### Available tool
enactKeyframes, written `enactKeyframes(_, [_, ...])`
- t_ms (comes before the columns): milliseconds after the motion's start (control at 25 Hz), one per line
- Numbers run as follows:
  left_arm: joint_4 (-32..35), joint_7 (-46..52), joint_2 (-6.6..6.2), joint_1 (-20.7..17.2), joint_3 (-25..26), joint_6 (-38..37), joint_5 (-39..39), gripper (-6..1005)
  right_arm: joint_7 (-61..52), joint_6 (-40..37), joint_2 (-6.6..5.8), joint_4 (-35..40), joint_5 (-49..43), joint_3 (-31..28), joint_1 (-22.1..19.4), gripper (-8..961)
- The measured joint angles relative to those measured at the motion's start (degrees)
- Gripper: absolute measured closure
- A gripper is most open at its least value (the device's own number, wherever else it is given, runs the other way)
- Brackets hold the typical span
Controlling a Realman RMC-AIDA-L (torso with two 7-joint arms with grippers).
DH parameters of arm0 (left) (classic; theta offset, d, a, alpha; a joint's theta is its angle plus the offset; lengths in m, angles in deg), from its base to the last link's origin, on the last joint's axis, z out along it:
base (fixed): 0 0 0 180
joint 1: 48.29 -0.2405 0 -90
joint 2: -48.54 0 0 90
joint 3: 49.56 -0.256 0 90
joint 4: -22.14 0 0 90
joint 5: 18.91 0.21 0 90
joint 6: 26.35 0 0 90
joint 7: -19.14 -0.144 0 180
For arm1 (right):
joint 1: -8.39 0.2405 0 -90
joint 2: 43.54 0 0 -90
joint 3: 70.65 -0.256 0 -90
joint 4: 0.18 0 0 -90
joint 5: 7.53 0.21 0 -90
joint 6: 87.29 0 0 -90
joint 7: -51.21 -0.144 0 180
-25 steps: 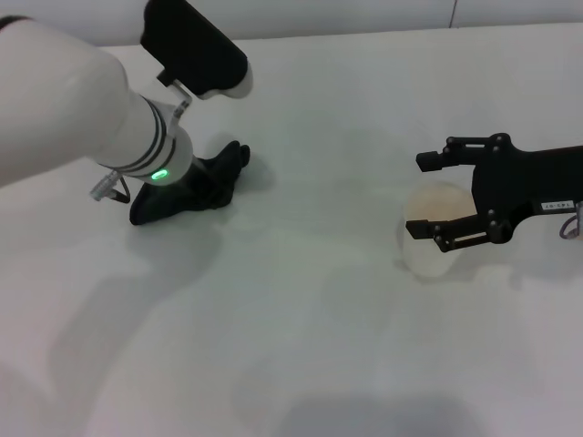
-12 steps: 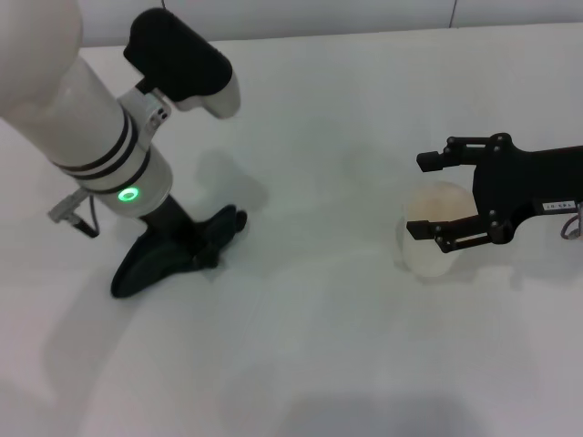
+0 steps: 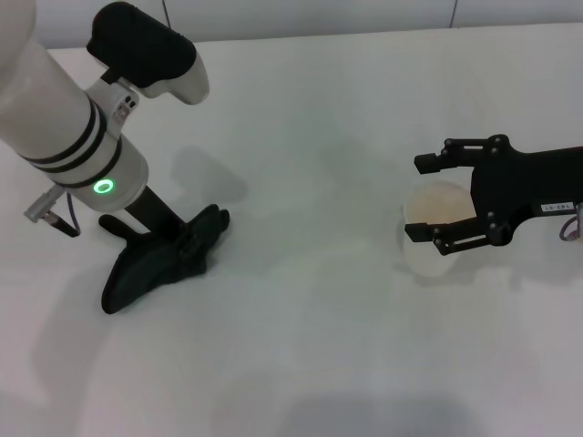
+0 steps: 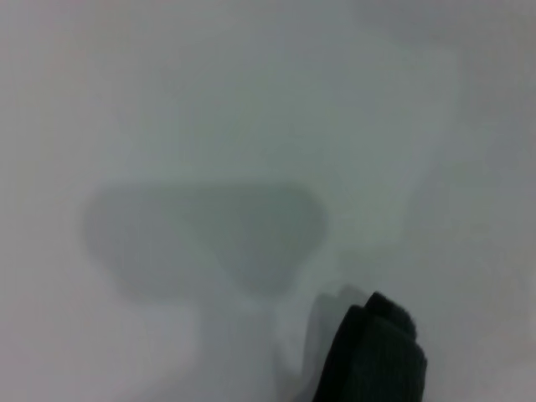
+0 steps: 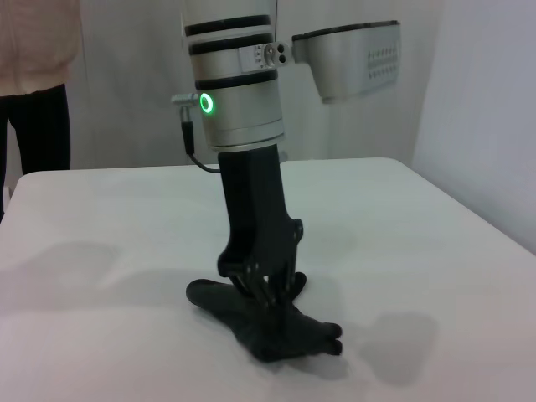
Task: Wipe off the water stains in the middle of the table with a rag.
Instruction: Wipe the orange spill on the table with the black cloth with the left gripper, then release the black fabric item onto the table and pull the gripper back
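The dark rag (image 3: 137, 270) lies on the white table (image 3: 301, 355) at the left. My left gripper (image 3: 179, 244) stands upright on it, fingers shut on the cloth. The right wrist view shows the left gripper (image 5: 261, 291) pinching the rag (image 5: 276, 331) against the tabletop (image 5: 100, 209). A corner of the rag (image 4: 374, 358) shows in the left wrist view. A white, round cup-like thing with a cream top stands at the right. My right gripper (image 3: 426, 197) is open and empty just above it.
The table's grey-seamed far edge (image 3: 364, 35) runs along the back. A person in dark trousers (image 5: 33, 126) stands beyond the table in the right wrist view. The left arm's shadow (image 4: 209, 239) falls on the table.
My left gripper has moved left and towards the near edge, dragging the rag with it, away from the white cup-like thing. The right arm has not moved.
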Motion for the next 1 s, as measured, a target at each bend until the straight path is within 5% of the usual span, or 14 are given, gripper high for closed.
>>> enactKeyframes(160, [0.1,-0.7,0.09,-0.7,-0.2,0.8,-1.6,908,0.0,-0.1,0.02,0.0,0.1,0.0,-0.1,96])
enactKeyframes(600, [0.3,-0.5,0.14,-0.8,-0.3,0.9,-1.9,468,0.0,-0.8,0.02,-0.1,0.1,-0.1,-0.3,96])
enactKeyframes(1000, [0.3,-0.8,0.18,-0.8,-0.4,0.6,-2.2,198,-0.1,-0.8,0.02,-0.2,0.1,0.1,-0.3,96])
